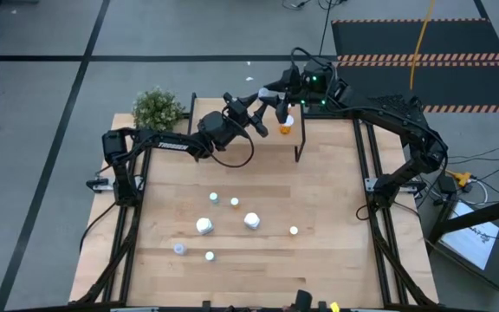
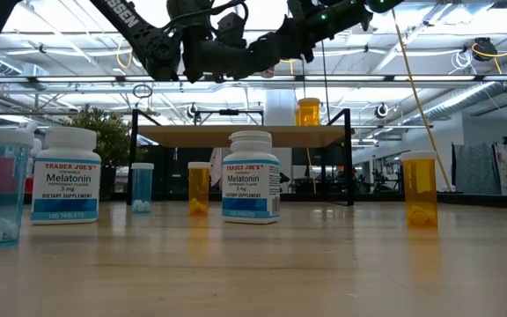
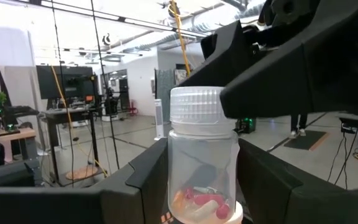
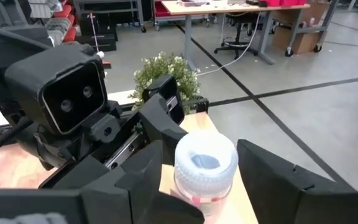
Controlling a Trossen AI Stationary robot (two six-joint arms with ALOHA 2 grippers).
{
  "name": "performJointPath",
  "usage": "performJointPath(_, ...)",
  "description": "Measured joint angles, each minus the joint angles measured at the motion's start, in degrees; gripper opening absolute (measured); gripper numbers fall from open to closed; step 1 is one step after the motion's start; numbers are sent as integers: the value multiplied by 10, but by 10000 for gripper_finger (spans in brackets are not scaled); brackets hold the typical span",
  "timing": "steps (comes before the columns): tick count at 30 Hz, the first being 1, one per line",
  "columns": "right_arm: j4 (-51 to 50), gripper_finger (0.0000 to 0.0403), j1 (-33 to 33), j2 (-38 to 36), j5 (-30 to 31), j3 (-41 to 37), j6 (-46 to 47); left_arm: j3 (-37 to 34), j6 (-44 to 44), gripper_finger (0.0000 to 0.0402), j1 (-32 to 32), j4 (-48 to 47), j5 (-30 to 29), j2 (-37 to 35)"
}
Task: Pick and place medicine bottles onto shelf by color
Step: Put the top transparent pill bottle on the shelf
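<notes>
Clear bottle [image 3: 202,162] pinched in left jaws above shelf [image 1: 271,130] edge, right jaws spread around its cap.

Between the black left gripper [image 3: 197,186] fingers, a clear bottle [image 3: 202,168] has a white ribbed cap and pink and orange pills. An orange bottle [image 1: 287,126] stands just beside it on the light-wood shelf [image 2: 236,135].

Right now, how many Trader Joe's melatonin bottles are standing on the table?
2. The left melatonin bottle stands near the table's left side; the middle melatonin bottle stands in front of the shelf. Both are upright. No third can be seen behind them.
</notes>
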Motion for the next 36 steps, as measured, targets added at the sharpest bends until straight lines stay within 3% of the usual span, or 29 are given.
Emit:
performJointPath(10,-6,141,0,0,1,0,-3,0,0,175,0,-1,0,0)
performJointPath(18,-4,148,0,0,1,0,-6,0,-5,179,-2,-2,0,0)
performJointPath(24,-6,143,-5,0,0,0,-11,0,2,245,-16,-17,-31,-2)
performJointPath(30,-11,145,-19,0,1,0,-16,0,25,323,-34,-120,-54,-56)
performJointPath(36,1,145,-37,1,2,0,-20,0,14,340,-65,-284,-52,-147)
